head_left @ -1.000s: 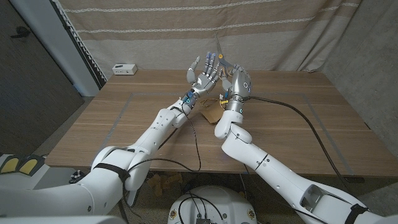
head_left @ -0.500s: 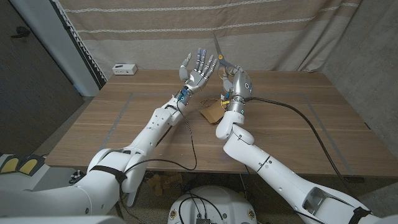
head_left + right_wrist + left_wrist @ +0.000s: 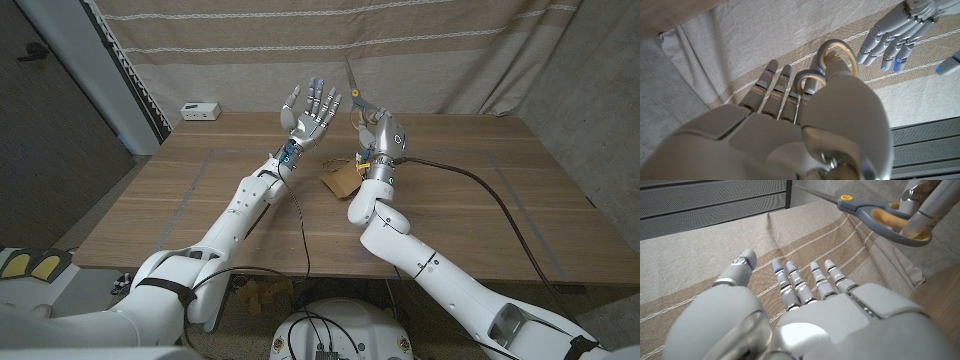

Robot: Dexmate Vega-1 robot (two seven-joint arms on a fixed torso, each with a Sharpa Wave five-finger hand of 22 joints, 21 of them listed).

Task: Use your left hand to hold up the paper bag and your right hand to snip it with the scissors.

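We are swinging our left hand (image 3: 311,108) up and to the left, away from the right hand (image 3: 381,132), its fingers spread and holding nothing. So the paper bag (image 3: 342,180) is not being held up; it is lying on the table (image 3: 470,200), below and right of our left hand, just left of the right wrist. Our right hand is gripping the scissors (image 3: 355,89), blades pointing up.

Brown wooden tabletop (image 3: 240,150) before a beige striped cloth curtain (image 3: 250,50), dark grey ribbed wall panel (image 3: 45,110) at left.
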